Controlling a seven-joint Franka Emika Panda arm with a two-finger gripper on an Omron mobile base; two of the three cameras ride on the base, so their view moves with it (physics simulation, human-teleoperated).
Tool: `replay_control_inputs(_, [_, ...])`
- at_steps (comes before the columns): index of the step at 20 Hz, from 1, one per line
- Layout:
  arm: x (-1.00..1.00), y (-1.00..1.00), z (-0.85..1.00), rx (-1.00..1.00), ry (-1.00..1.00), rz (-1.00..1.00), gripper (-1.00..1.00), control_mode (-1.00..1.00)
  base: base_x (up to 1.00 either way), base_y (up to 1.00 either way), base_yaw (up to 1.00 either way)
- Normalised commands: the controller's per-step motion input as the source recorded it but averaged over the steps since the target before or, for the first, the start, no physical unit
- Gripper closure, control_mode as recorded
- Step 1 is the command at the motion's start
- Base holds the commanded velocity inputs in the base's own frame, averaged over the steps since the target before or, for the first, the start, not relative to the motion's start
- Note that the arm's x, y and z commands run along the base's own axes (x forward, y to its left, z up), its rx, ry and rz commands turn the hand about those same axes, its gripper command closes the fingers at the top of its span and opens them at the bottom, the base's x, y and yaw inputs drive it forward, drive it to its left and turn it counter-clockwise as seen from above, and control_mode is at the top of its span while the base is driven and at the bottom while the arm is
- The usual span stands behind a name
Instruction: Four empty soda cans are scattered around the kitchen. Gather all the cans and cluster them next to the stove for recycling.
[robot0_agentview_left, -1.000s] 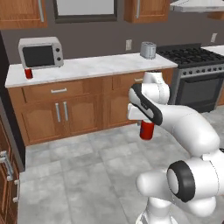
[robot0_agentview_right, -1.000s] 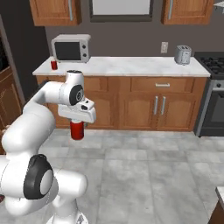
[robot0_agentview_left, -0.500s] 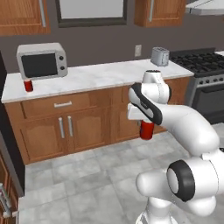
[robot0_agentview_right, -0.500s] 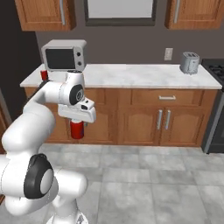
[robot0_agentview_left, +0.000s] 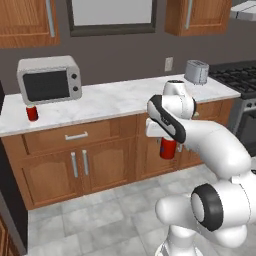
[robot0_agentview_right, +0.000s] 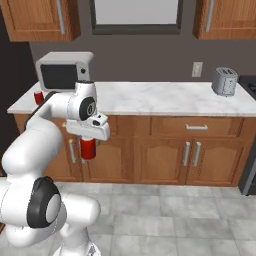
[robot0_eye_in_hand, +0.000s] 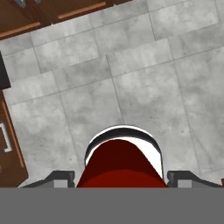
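— How far along is the recycling run?

— Midway at best: the gripper (robot0_agentview_left: 168, 148) is clamped on a soda can (robot0_agentview_left: 168, 148) carried above the floor, left of the stove (robot0_agentview_left: 238, 75). A second can (robot0_agentview_left: 32, 113) waits beside the microwave (robot0_agentview_left: 49, 79).

— Anything in the way?

— A toaster (robot0_agentview_left: 197, 71) sits on the counter (robot0_agentview_left: 120, 97) just left of the stove.

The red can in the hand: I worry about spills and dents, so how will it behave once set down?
The red can hangs upright in the hand over the floor. Tall and narrow, it probably tips if nudged. Being round, it would likely roll once on its side. Its smooth wall may be slippery.
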Motion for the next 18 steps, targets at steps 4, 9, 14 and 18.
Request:
replay_control_inputs(4, [0.00, 0.00, 0.00, 0.00, 0.00, 0.00, 1.00, 1.00, 0.90, -0.10, 0.00])
replay_control_inputs(9, [0.00, 0.00, 0.00, 0.00, 0.00, 0.00, 1.00, 1.00, 0.47, -0.37, 0.02])
replay_control_inputs(14, [0.00, 0.00, 0.00, 0.00, 0.00, 0.00, 1.00, 1.00, 0.16, -0.73, 0.02])
replay_control_inputs(18, [0.00, 0.00, 0.00, 0.00, 0.00, 0.00, 1.00, 1.00, 0.45, -0.89, 0.09])
